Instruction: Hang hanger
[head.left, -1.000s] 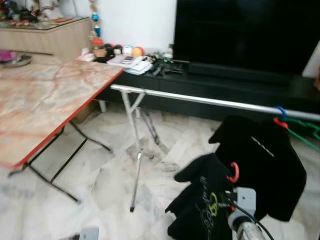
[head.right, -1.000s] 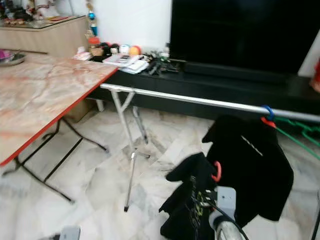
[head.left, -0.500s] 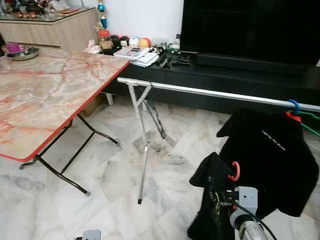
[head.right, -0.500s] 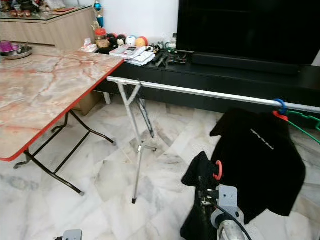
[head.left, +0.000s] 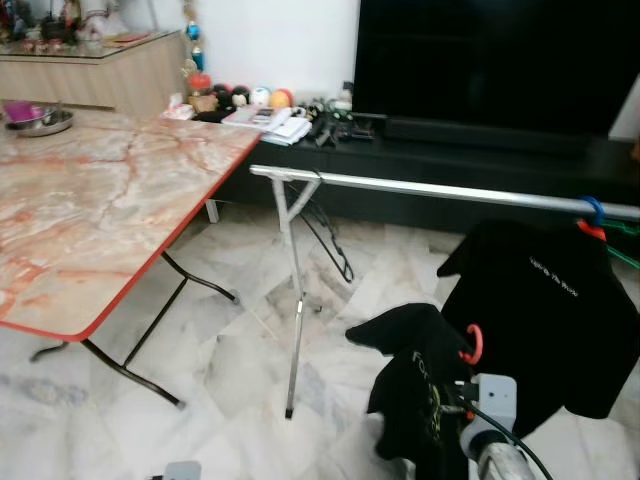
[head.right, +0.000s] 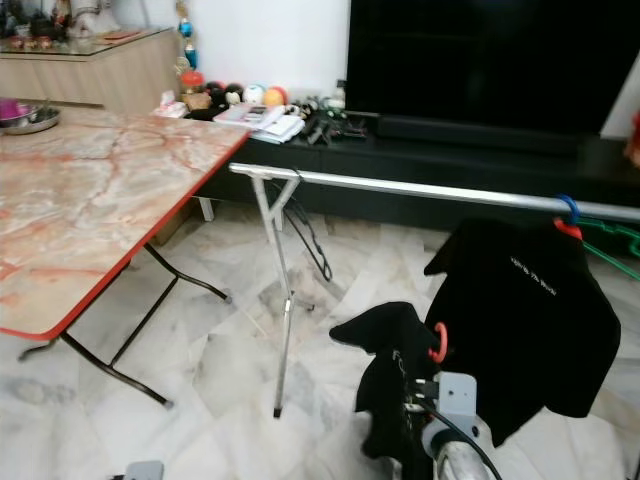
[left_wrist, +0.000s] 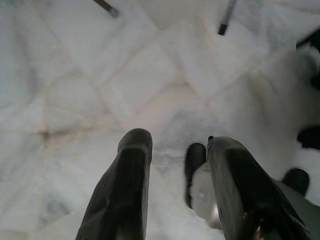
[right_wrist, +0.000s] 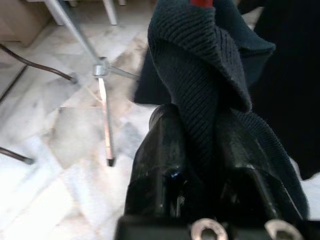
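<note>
My right gripper (right_wrist: 200, 120) is shut on a black knit garment (head.left: 415, 385) that hangs on a red hanger, whose hook (head.left: 470, 344) curls up just above the wrist. I hold it low, below and in front of the silver clothes rail (head.left: 420, 188). A black T-shirt (head.left: 550, 310) hangs from the rail at the right on another red hanger. My left gripper (left_wrist: 175, 142) is open over the marble floor with nothing between its fingers.
A folding table (head.left: 90, 210) with a marble-pattern top and red edge stands to the left. The rail's leg (head.left: 294, 310) stands mid-floor. Behind the rail runs a low black TV bench (head.left: 470, 160) with a large dark screen. Green hangers (head.left: 625, 245) hang at the rail's right end.
The whole picture has shifted with the camera. The held garment has swung, and a sleeve now spreads out to the left. My right gripper keeps its hold.
</note>
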